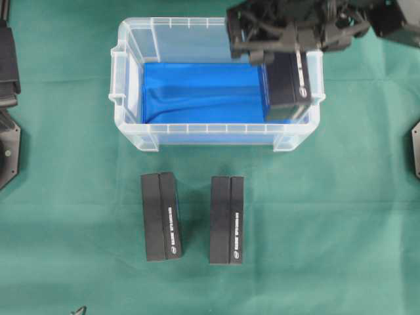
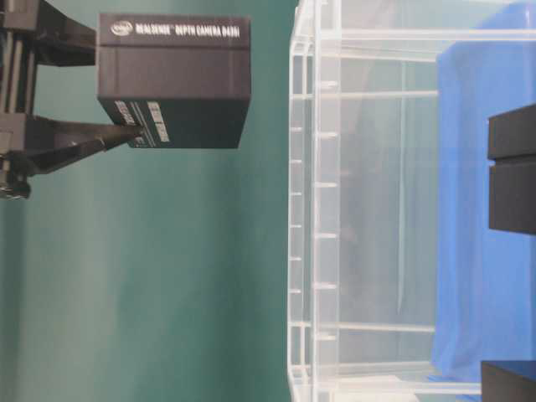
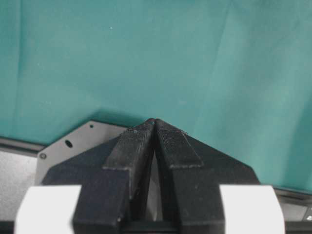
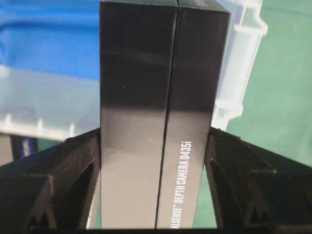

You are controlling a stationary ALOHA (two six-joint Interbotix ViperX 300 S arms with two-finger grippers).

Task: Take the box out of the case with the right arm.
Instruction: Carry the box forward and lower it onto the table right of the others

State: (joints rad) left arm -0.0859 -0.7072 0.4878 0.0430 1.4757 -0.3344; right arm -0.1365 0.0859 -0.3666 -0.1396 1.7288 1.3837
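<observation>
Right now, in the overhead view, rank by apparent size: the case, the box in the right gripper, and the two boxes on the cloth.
1. The case, clearly largest.
2. The two boxes on the cloth, left and right: they look alike, no ranking.
3. The held box shows least, but the right gripper partly covers it and it sits nearer the camera, so unsure.

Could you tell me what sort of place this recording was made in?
Probably a robotics lab tabletop: a green cloth covers the surface, a clear case with a blue lining sits on it, and the right claw holds a black depth-camera box.
</observation>
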